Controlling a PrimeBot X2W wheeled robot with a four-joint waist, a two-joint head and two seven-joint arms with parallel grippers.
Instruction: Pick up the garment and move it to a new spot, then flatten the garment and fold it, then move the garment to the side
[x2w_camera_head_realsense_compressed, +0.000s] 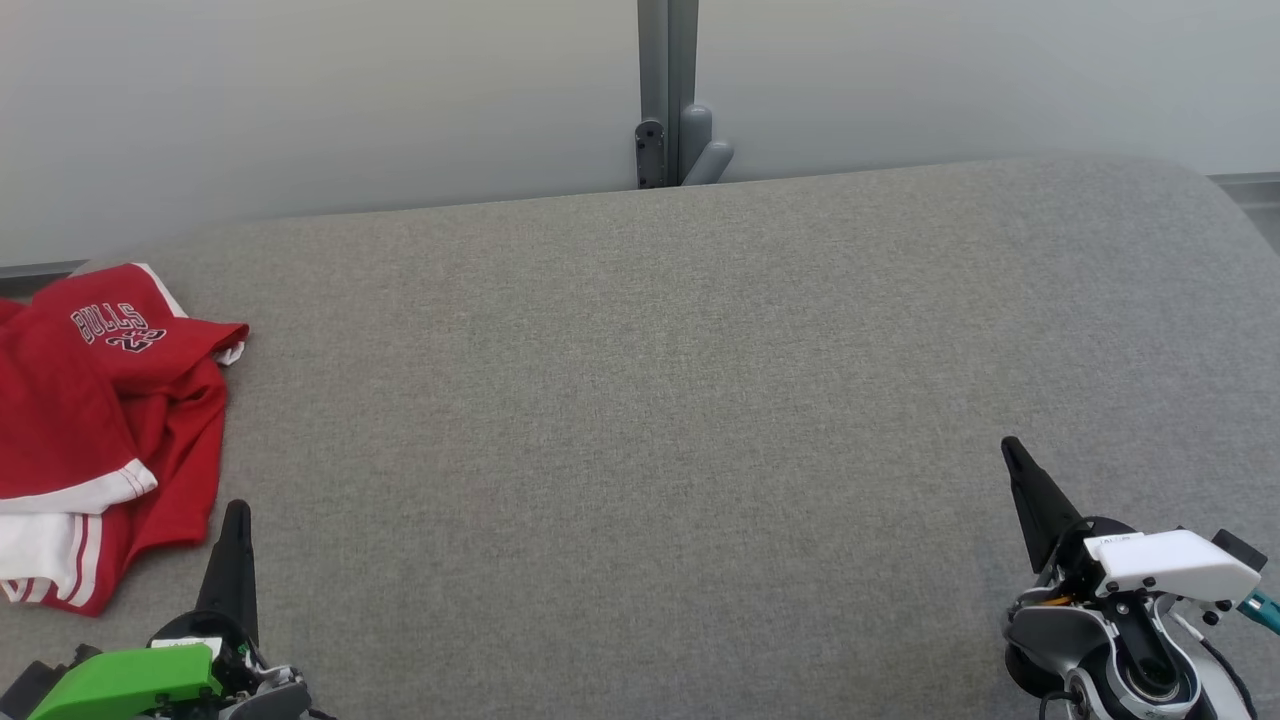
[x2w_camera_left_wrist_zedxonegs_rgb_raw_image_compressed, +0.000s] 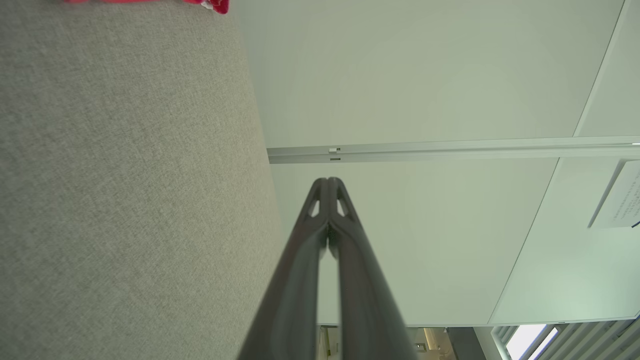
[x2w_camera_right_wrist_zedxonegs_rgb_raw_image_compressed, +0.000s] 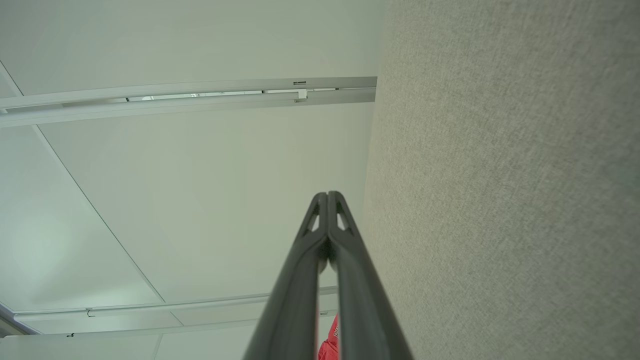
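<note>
Left claw (x2w_camera_head_realsense_compressed: 236, 515): clenched on nothing, sits just right of garment (x2w_camera_head_realsense_compressed: 90, 420) stretched near-to-far, so is nearer than right claw (x2w_camera_head_realsense_compressed: 1012, 455), also clenched empty, well apart.

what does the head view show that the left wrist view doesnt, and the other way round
Head view adds: the BULLS lettering and white striped trim on the red garment, the right gripper at lower right, and a gray post behind the surface. Left wrist view adds: the left gripper seen along its fingers, tips pressed together with nothing between, plus a wall rail and a paper notice. Both share: the gray fabric surface, the left gripper, and the red garment, a mere sliver at the wrist view's top edge.
</note>
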